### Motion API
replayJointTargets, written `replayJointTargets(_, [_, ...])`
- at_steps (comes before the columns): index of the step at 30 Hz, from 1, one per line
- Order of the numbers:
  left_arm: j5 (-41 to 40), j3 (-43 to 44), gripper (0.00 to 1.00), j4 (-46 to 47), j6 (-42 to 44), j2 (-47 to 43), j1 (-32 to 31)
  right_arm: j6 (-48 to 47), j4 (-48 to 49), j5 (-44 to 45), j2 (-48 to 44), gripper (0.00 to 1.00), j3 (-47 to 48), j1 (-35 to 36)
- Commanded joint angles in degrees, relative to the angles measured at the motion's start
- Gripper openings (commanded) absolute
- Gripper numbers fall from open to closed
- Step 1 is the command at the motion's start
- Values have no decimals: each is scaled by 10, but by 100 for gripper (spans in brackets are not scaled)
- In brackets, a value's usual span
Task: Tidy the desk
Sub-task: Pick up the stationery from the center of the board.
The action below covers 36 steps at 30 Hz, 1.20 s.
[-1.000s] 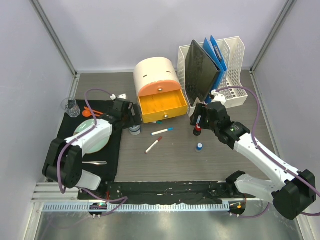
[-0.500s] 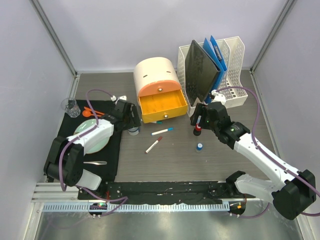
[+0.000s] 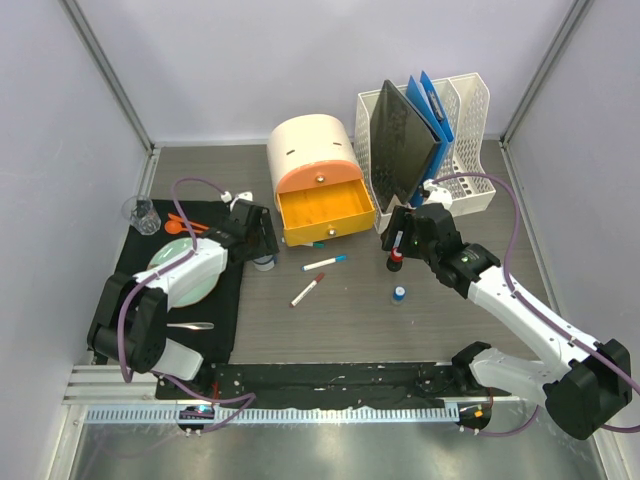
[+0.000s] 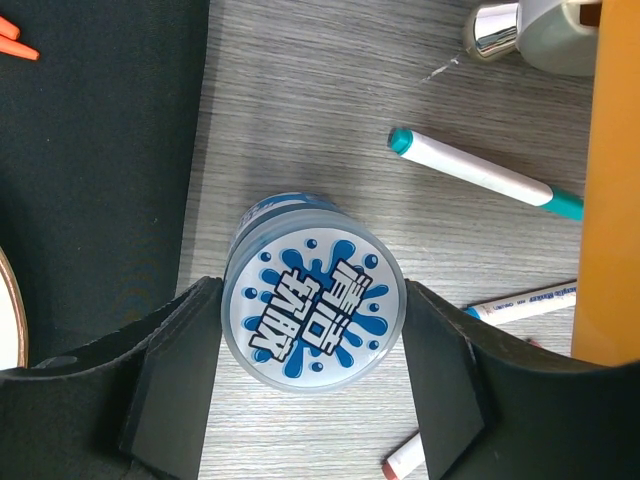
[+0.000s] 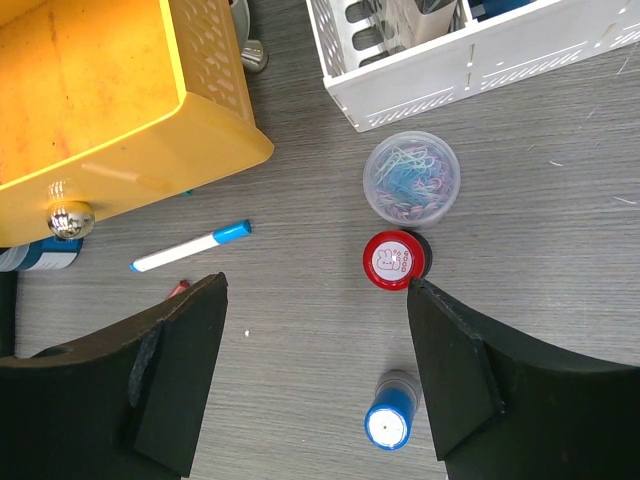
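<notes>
The left arm point(image 3: 190, 268) reached low over the worktop's point(image 3: 350, 320) left side. The left fingers point(image 4: 185, 370) flanked a blue-lidded jar point(image 4: 315, 325); a firm clamp could not be told. The right fingers point(image 5: 180, 360) stood apart above a red-capped bottle point(image 5: 393, 260) near the worktop's centre.

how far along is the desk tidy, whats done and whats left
Done: folders stand in the white rack. In hand: left gripper straddles the blue-lidded tub, grip unclear; right gripper is open and empty. Left: markers, red-capped pot, blue-capped bottle and paperclip tub loose on the desk; the yellow drawer is open.
</notes>
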Motion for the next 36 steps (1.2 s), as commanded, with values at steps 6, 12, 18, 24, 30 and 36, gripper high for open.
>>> replayJointTargets(6, [-17, 19, 12, -24, 12, -24, 0, 8, 11, 0, -8, 78, 0, -2])
replayJointTargets(12, [-29, 45, 0, -55, 21, -73, 0, 9, 11, 5, -15, 78, 0, -3])
replayJointTargets(18, [-27, 83, 0, -98, 35, -94, 0, 7, 10, 10, -23, 78, 4, -3])
replayJointTargets(24, [-34, 114, 0, -133, 45, -131, -1, 0, 4, 20, -28, 78, 19, -3])
replayJointTargets(30, [-37, 183, 0, -178, 61, -155, -1, -6, -2, 28, -31, 78, 36, -4])
replayJointTargets(36, [19, 257, 0, -173, 62, -162, 0, -4, -2, 33, -31, 78, 36, -4])
